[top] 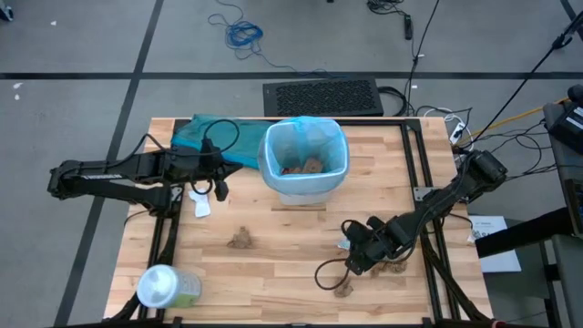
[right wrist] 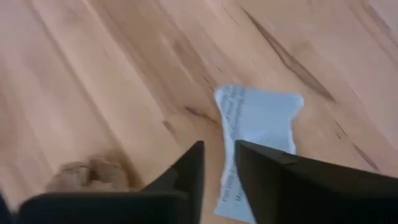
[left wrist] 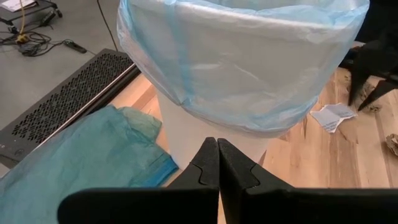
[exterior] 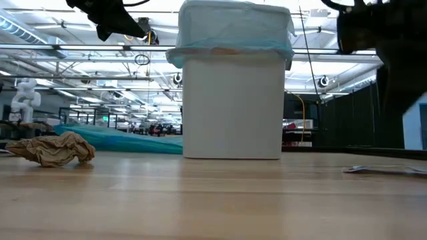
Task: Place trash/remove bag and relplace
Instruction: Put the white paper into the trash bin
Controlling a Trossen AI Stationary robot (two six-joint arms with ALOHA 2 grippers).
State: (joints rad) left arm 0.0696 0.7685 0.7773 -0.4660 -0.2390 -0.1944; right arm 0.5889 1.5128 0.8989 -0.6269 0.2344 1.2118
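Trash still litters the tabletop (top: pixel 273 264): the right end effector (right wrist: pixel 219 163), slightly parted and empty, hovers over a white paper scrap (right wrist: pixel 258 134); the left end effector (left wrist: pixel 217 163) waits closed beside the lined bin (top: pixel 305 157).

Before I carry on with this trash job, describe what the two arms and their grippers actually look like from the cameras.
Both arms are dark, near-black, jointed links. The left arm carries a looping black cable near its wrist, as does the right arm. The left gripper has two matte black, wedge-shaped fingers with notched inner edges. The right gripper has similar flat black tapered fingers. No markings are visible.
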